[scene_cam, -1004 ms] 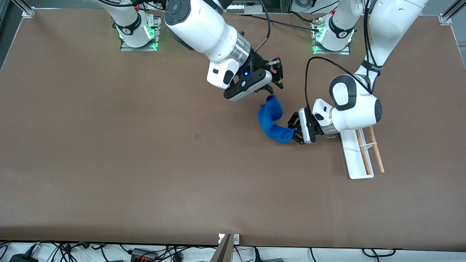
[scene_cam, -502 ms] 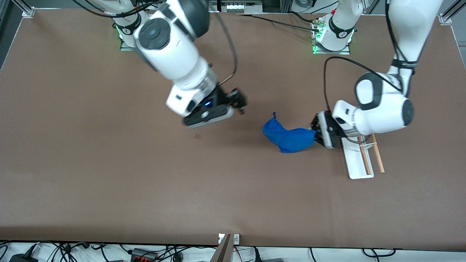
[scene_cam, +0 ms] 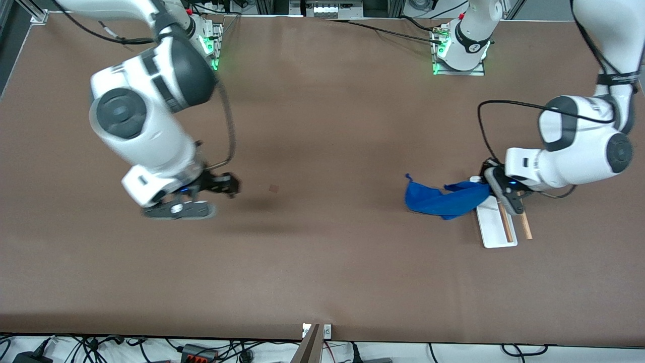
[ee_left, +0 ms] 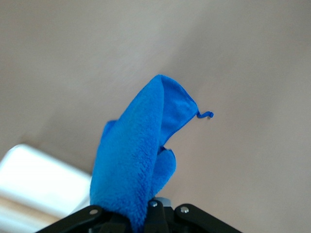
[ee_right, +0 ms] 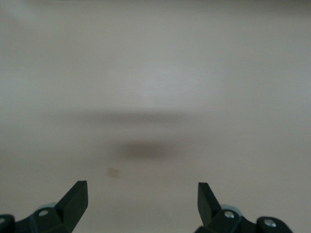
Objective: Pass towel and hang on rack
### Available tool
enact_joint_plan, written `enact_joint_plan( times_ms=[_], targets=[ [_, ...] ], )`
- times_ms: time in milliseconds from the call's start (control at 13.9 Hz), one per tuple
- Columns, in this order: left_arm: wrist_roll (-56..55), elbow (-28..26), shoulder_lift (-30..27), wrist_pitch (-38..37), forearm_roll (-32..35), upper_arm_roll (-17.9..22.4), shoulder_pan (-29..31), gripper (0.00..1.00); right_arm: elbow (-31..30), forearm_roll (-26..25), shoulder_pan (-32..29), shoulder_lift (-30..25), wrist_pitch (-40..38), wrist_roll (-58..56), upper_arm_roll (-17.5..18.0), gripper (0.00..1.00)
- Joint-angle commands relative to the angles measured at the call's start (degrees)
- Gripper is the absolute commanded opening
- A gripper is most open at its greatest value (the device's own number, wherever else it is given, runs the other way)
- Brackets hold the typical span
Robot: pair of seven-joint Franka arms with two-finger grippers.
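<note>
Hovering over bare brown bench (scene_cam: 322, 262) toward the right arm's end, the right gripper (scene_cam: 221, 185) holds nothing, its fingers (ee_right: 75, 198) spread wide apart in the right wrist view, with only a faint small mark (scene_cam: 273, 188) on the surface just beside it. Toward the left arm's end, the towel (scene_cam: 439, 199) hangs in a folded blue drape from the left gripper (scene_cam: 496, 187), whose fingers pinch one end of it, as the left wrist view (ee_left: 138, 165) shows. That gripper is over the rack (scene_cam: 496, 227), and the towel's pinched end overlaps the rack's white tray base while the rest trails out over the bench toward the middle. The tray holds nothing; its two wooden rods (scene_cam: 505, 224) are bare where they show. Cables and sockets (scene_cam: 196, 350) run along the bench's near edge
</note>
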Motion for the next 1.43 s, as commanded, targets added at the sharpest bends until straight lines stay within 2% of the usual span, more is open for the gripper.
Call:
enact_joint_plan(
  times_ms=[0, 215, 287, 359, 574, 861, 1148, 1363],
  targets=[
    [-0.89, 5.54, 1.3, -4.82, 7.09, -0.08, 2.52, 0.01, -1.05, -3.4, -2.78, -2.58, -2.2, -0.31, 0.82, 1.0],
    [1.75, 7.58, 2.72, -6.42, 9.4, 0.09, 5.25, 0.01, -5.53, -3.05, -7.96, -6.1, 0.25, -4.69, 0.12, 1.0],
    [2.1, 7.5, 3.33, -6.42, 9.83, 0.09, 6.04, 0.01, -6.15, -3.05, -8.32, -7.15, 0.69, -6.1, -1.19, 1.0],
    [2.98, 7.67, 4.29, -6.42, 10.71, 0.09, 7.53, 0.01, -6.24, -2.18, -8.06, -7.51, 0.35, -8.47, -3.99, 1.0],
    [6.4, 7.67, 5.71, -6.16, 11.07, 0.01, 10.96, 0.01, -7.2, 10.98, -7.89, -10.14, -0.18, -19.17, -14.26, 1.0],
    [8.95, 7.76, 8.25, -3.8, 11.16, 0.09, 13.34, 0.01, -8.18, 11.98, -7.88, -13.48, -3.33, -26.67, -20.26, 1.0],
    [10.98, 7.59, 11.77, 0.08, 11.16, 0.09, 14.49, 0.01, -8.53, 12.07, -8.59, -17.0, -8.26, -26.68, -20.71, 1.0],
    [13.26, 7.67, 13.61, 2.71, 11.16, 0.01, 15.54, 0.01, -13.43, 11.98, -9.64, -20.5, -7.22, -27.65, -20.71, 1.0]
  ],
)
